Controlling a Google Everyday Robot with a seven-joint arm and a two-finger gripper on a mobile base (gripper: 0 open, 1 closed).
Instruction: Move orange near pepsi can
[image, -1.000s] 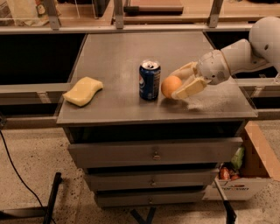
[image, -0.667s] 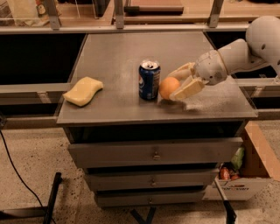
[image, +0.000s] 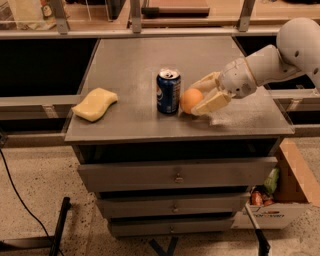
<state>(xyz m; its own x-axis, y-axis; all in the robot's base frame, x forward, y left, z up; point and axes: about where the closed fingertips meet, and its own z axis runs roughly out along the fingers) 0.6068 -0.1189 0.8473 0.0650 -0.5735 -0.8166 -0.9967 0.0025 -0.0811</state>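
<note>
We see the gripper (image: 196, 100) open around the orange (image: 188, 99), reaching in from the right. The orange rests on the table (image: 130, 65), just right of the can (image: 168, 91). We think the gripper only has to draw back.

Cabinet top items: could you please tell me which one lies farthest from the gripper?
The yellow sponge, alone at the left edge. The gripper is at the right, open around the orange, right beside the blue can.

The pepsi can (image: 168, 92) bears a blurred logo, probably Pepsi's; the gripper (image: 199, 99) is open around the orange (image: 189, 100) beside it.
</note>
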